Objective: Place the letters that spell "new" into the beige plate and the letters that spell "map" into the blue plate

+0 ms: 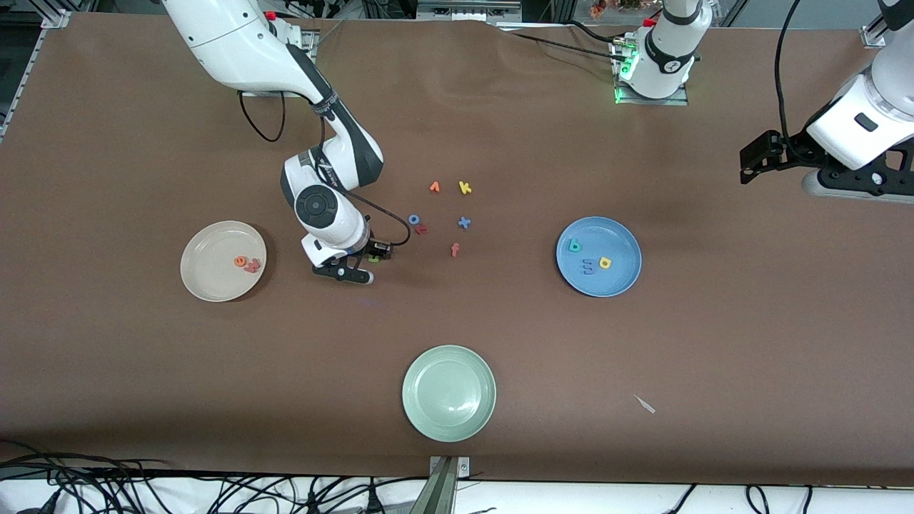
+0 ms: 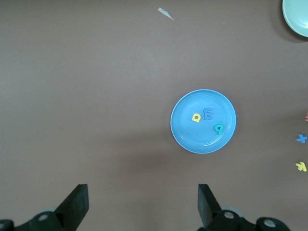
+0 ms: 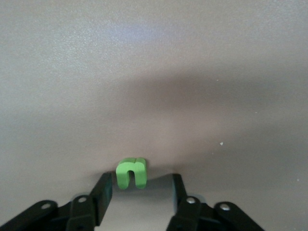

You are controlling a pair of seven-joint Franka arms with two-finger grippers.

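My right gripper (image 1: 365,267) is down at the table between the beige plate (image 1: 207,246) and the loose letters. It stands open (image 3: 142,180), with the green n (image 3: 131,173) (image 1: 373,259) upright between its fingertips, close against one finger. In the beige plate lie the orange e (image 1: 240,261) and the red w (image 1: 252,266). The blue plate (image 1: 614,239) (image 2: 192,134) holds the teal p (image 1: 575,246), the blue m (image 1: 589,267) and the yellow a (image 1: 605,263). My left gripper (image 1: 750,165) (image 2: 143,192) waits open and empty, high over the left arm's end of the table.
A pale green plate (image 1: 448,392) sits near the front edge. Loose letters lie mid-table: an orange one (image 1: 434,187), yellow k (image 1: 465,188), blue o (image 1: 413,219) touching a red one (image 1: 420,229), blue x (image 1: 464,223), orange f (image 1: 455,249). A white scrap (image 1: 645,404) lies nearer the camera than the blue plate.
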